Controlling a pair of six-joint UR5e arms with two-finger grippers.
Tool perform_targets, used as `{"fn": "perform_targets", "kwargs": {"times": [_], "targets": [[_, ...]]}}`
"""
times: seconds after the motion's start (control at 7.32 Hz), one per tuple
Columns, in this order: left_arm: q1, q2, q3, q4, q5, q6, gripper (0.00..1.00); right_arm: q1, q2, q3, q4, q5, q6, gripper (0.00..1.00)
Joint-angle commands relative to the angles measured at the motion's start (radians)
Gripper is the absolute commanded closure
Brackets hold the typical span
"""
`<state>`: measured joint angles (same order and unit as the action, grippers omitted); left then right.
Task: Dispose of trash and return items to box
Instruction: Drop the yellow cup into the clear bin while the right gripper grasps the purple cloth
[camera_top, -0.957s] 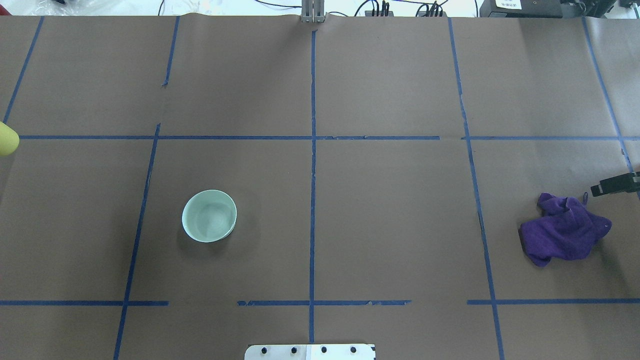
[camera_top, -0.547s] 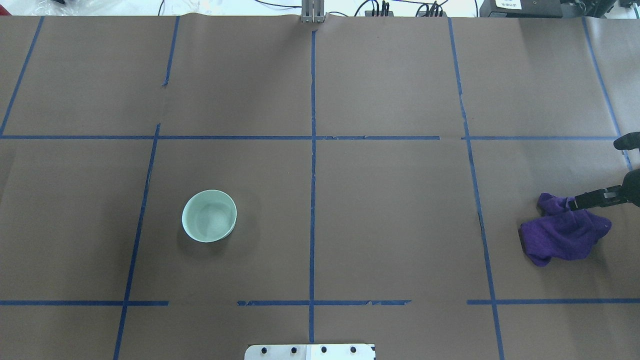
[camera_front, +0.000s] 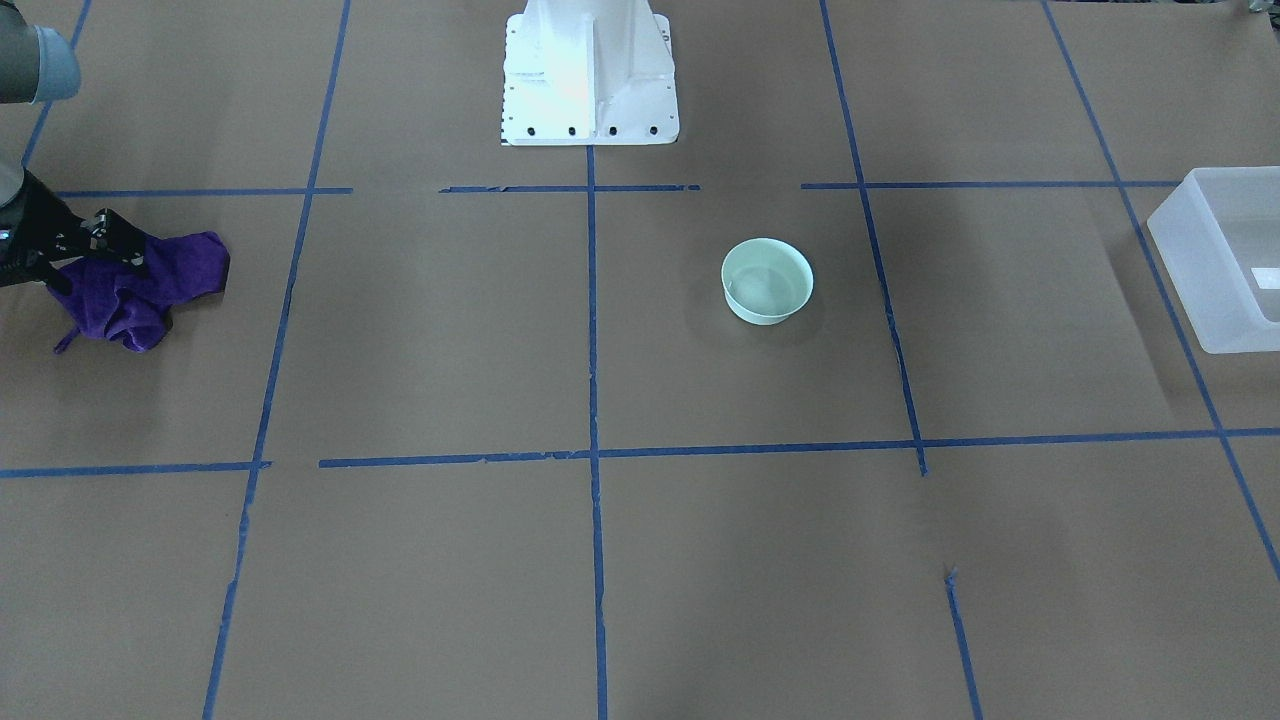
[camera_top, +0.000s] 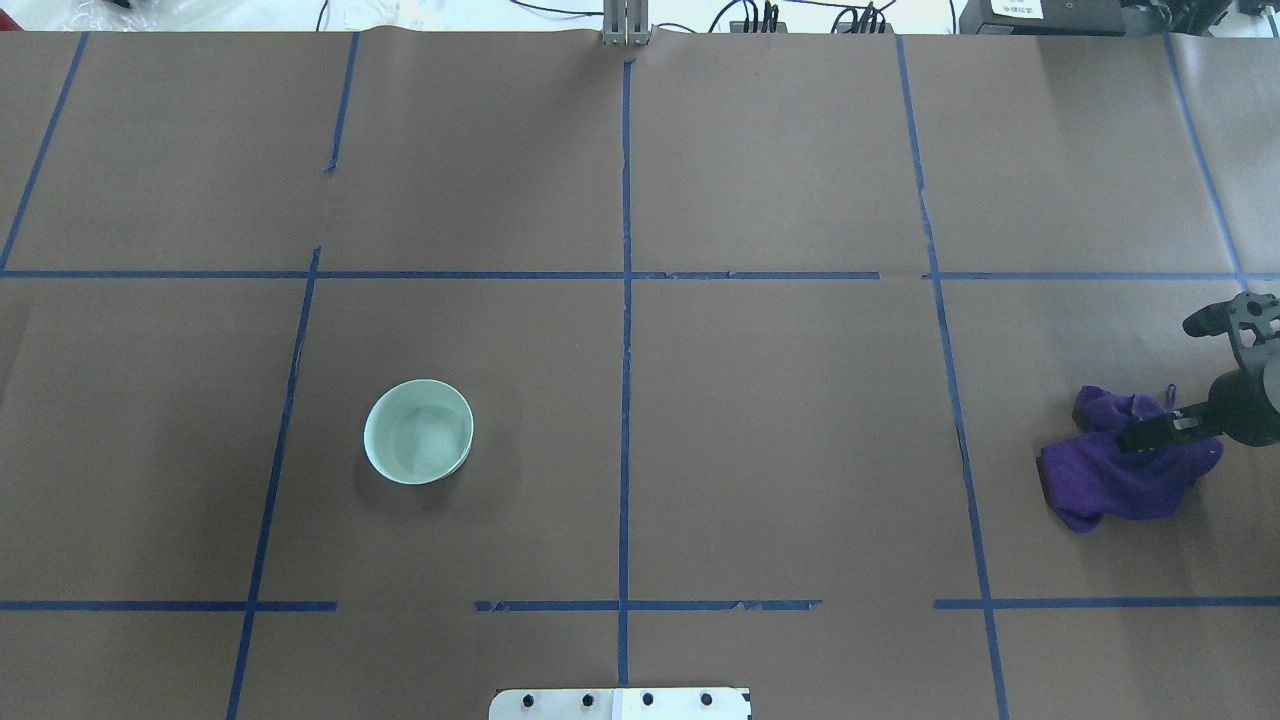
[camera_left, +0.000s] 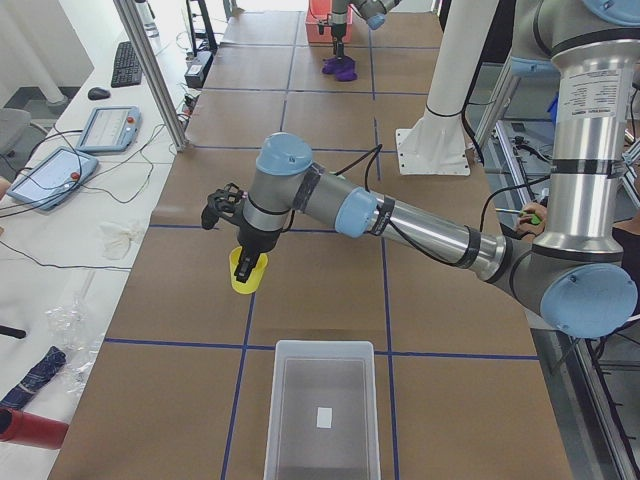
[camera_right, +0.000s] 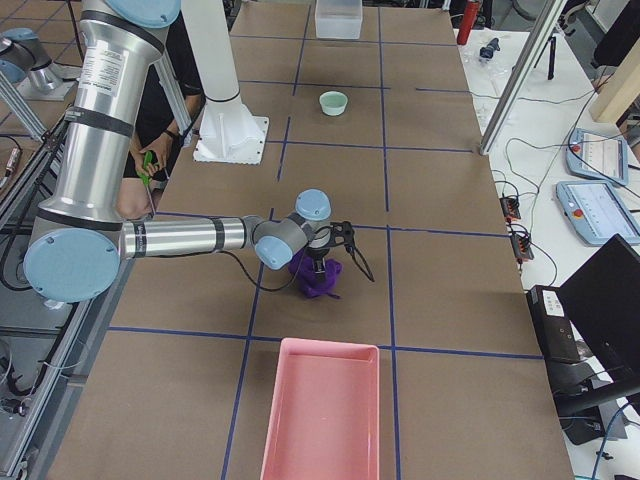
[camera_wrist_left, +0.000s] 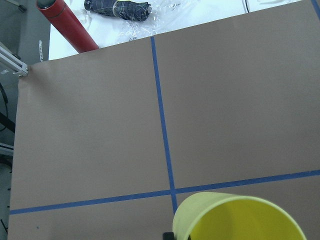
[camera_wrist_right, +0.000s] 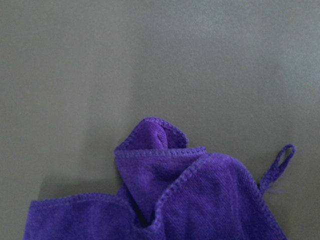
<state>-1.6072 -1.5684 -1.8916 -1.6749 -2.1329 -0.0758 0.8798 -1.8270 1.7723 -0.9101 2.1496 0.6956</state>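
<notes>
My left gripper (camera_left: 244, 262) is shut on the rim of the yellow cup (camera_left: 248, 279) and holds it tilted above the table, short of the frosted box (camera_left: 320, 346). The cup's mouth fills the bottom of the left wrist view (camera_wrist_left: 240, 220). The box also shows at the front-facing view's right edge (camera_front: 1200, 255). My right gripper (camera_top: 1135, 440) is open and points down onto the crumpled purple cloth (camera_top: 1115, 482), which also shows in the front-facing (camera_front: 160, 290) and right wrist (camera_wrist_right: 175, 200) views. The pale green bowl (camera_top: 418, 431) stands alone left of centre.
A pink tray (camera_right: 285, 400) lies at the table's end beyond the cloth. The white robot base (camera_front: 590, 70) stands at the table's middle edge. A red cylinder (camera_wrist_left: 65, 22) and a folded umbrella (camera_wrist_left: 117, 9) lie off the table past the box end.
The yellow cup has left the overhead view's left edge. My right gripper has come in from the right edge and lowered onto the purple cloth.
</notes>
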Motion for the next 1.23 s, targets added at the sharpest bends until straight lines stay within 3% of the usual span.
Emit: {"fn": "perform_targets", "kwargs": {"times": [0.0,0.14,0.27,0.68,1.09], "targets": [[-0.074,-0.010,0.069,-0.003,0.005,0.109,1.00,-0.013,0.000,-0.016,-0.012,-0.004,0.001,0.33],[-0.080,-0.010,0.089,-0.006,0.034,0.149,1.00,-0.013,-0.002,-0.017,-0.015,-0.004,-0.001,0.83],[-0.086,-0.010,0.113,-0.011,0.041,0.169,1.00,-0.012,-0.006,-0.016,-0.013,-0.002,-0.001,1.00],[-0.092,0.024,0.267,-0.150,0.041,0.175,1.00,0.002,-0.030,0.034,-0.013,0.013,-0.002,1.00],[-0.092,0.103,0.283,-0.158,0.027,0.163,1.00,0.137,-0.052,0.105,-0.018,0.094,-0.002,1.00]]}}
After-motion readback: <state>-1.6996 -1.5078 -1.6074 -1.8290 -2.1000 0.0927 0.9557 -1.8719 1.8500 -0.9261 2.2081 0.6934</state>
